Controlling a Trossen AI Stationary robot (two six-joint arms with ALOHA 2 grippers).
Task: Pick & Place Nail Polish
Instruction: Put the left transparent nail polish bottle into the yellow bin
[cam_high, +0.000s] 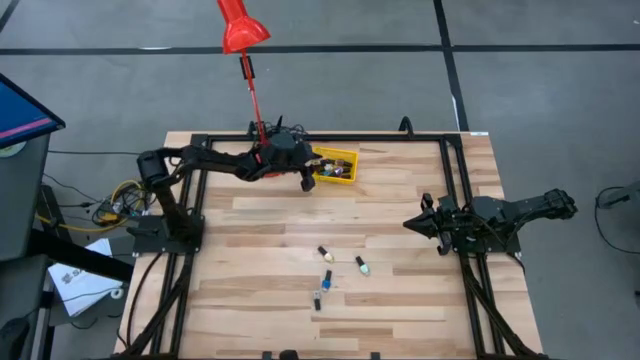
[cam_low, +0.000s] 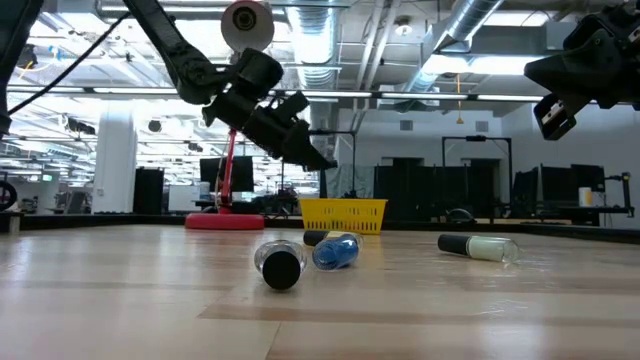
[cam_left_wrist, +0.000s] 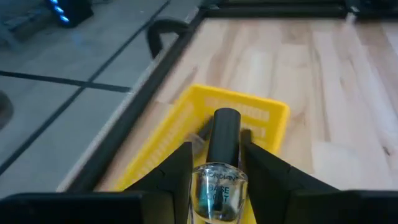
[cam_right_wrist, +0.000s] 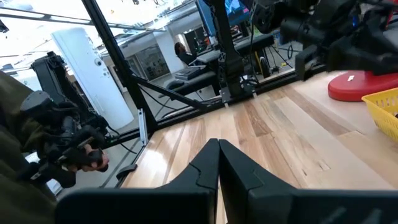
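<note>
Pale wood planks with visible grain and a soft sheen on the table (cam_high: 400, 240). Yellow plastic lattice walls on the bin (cam_left_wrist: 249, 112). Clear, glossy glass on the nail polish bottle (cam_left_wrist: 217, 190), topped by a smooth black cap, between matt dark fingers (cam_left_wrist: 180, 168) of the left gripper (cam_left_wrist: 217, 163). Matt black frame (cam_high: 450, 170).

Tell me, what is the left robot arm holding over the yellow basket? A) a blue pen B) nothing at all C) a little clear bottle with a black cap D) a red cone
C: in the left wrist view the left end effector grips a small clear bottle with a black cap, right above the yellow basket.
</note>
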